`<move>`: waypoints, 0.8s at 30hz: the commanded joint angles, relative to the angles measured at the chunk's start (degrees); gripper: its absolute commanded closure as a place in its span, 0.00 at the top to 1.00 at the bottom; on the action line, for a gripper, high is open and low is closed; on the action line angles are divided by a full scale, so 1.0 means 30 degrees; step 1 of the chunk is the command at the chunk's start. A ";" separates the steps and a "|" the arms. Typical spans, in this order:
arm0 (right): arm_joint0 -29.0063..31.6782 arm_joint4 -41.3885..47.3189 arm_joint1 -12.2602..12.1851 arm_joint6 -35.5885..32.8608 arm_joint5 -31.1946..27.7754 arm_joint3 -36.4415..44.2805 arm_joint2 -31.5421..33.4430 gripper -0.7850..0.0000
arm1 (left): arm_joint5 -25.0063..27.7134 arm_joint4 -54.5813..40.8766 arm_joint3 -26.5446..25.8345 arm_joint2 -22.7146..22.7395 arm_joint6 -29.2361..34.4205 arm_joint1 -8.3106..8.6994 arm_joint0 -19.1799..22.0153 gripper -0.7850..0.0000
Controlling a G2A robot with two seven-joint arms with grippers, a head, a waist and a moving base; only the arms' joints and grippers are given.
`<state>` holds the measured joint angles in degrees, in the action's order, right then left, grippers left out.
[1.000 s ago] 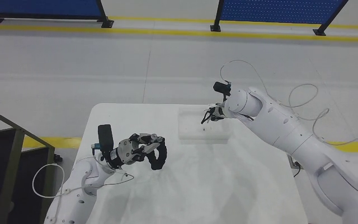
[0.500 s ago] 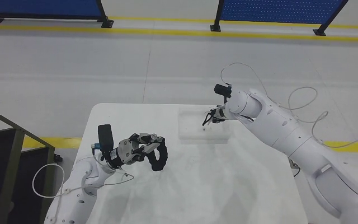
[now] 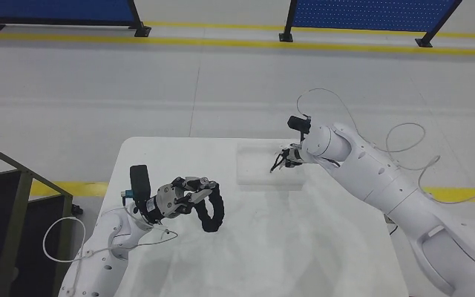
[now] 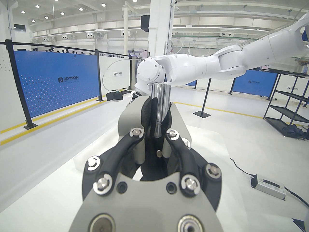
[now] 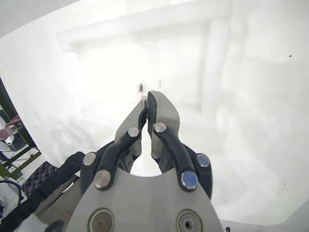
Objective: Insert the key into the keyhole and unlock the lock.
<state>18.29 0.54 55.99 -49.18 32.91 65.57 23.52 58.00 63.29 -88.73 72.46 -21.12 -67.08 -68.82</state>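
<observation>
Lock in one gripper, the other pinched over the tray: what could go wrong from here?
1. The right gripper is shut with only a pale sliver, perhaps the key, at its tips; so thin a pinch could let it twist or drop.
2. The left gripper clamps the lock around its chrome barrel, with the black cable loop hanging; the barrel might rotate under insertion force.

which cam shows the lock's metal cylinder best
The left wrist view: the lock's metal cylinder stands close up, clamped in the left gripper. The top view shows the lock small, as a black loop hanging from that gripper. The right wrist view faces the white tray.
</observation>
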 commanded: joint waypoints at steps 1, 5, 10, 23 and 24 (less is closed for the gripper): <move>0.0167 -0.0173 -0.0009 0.0024 0.0124 0.0032 0.0090 0.00 | 0.0000 0.0000 0.0000 0.0000 0.0000 0.0000 0.0000 0.00; 0.0489 -0.0382 0.0032 0.0088 0.0393 0.0061 0.0289 0.00 | 0.0000 0.0000 0.0000 0.0000 0.0000 0.0000 0.0000 0.00; 0.0719 -0.0579 0.0124 0.0267 0.0646 0.0158 0.0610 0.00 | 0.0000 0.0000 0.0000 0.0000 0.0000 0.0000 0.0000 0.00; 0.0998 -0.1329 0.0367 0.0057 0.0719 0.0228 0.1273 0.00 | 0.0000 0.0000 0.0000 0.0000 0.0000 0.0000 0.0000 0.00; 0.1036 -0.1382 0.0397 -0.0002 0.0706 0.0188 0.1283 0.00 | 0.0000 0.0000 0.0000 0.0000 0.0000 0.0000 0.0000 0.00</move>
<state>21.30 -3.48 57.11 -49.04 35.06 66.25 27.33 58.00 63.29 -88.73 72.46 -21.12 -67.08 -68.82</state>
